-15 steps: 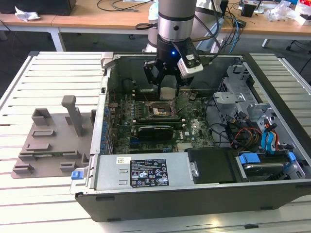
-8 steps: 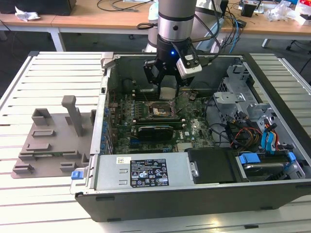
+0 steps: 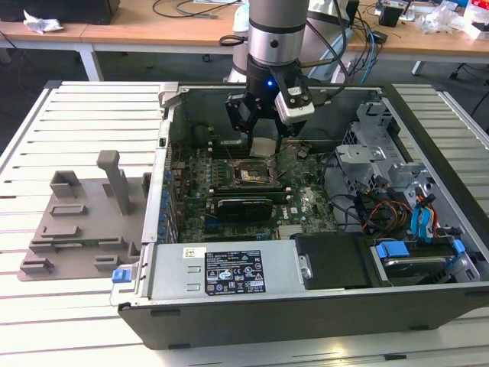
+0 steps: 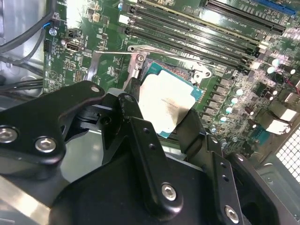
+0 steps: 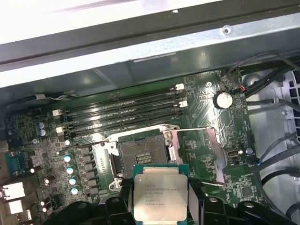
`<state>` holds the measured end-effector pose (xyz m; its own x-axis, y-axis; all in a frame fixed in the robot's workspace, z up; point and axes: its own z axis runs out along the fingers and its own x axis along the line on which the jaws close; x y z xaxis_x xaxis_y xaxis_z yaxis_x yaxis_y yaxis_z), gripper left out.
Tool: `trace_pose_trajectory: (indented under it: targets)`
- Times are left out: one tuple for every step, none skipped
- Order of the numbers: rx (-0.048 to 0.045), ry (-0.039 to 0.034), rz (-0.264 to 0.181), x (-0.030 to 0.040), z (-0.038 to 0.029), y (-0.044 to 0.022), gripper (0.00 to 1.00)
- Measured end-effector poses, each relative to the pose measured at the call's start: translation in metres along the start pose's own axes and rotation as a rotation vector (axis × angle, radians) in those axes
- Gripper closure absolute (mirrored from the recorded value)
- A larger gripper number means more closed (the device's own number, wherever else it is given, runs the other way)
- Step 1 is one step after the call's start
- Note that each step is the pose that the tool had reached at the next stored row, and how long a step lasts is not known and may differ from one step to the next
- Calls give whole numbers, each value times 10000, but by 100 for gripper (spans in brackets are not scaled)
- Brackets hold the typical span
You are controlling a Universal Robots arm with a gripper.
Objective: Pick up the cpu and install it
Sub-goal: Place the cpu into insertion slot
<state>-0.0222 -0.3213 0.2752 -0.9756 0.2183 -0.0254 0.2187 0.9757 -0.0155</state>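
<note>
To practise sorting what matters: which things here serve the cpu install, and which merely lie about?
Job: cpu, gripped by the pincer; open socket; green motherboard.
Lying about: grey holder block; power supply; blue-tabbed drive bay.

Arm (image 3: 273, 30): silver-grey cyl. w/ black band, blue LED (image 3: 269, 82) at its 6 o'clock. Whitish cam box (image 3: 294, 103) at 4 o'clock from LED. Gripper (image 4: 164, 112) black, linkage bars w/ silver screws (image 4: 168, 191); black cables (image 3: 333, 50) off wrist.

One pale silver square cpu chip (image 5: 160, 197), one green motherboard (image 5: 199, 96), four black memory slots (image 5: 122, 110) — one dark metal computer case (image 3: 306, 313), one grey plastic holder block (image 3: 84, 222).
</note>
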Motion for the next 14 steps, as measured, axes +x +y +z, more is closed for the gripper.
trace_pose_trajectory:
  targets:
    - [1, 1, 45, 0, 0, 0, 45]
    - [3, 1, 99, 0, 0, 0, 45]
    - [4, 2, 141, 0, 0, 0, 45]
    - [6, 4, 211, 0, 1, 0, 45]
    - [8, 4, 293, 0, 1, 0, 45]
    - [10, 5, 330, 0, 1, 0, 45]
    - [11, 6, 382, 0, 1, 0, 45]
    - [12, 6, 421, 0, 1, 0, 45]
    - [14, 7, 462, 0, 1, 0, 45]
    - [15, 8, 552, 0, 2, 0, 45]
    - [17, 9, 611, 0, 2, 0, 45]
    - [19, 9, 646, 0, 3, 0, 45]
    - [22, 10, 690, 0, 3, 0, 45]
    - [24, 10, 725, 0, 3, 0, 45]
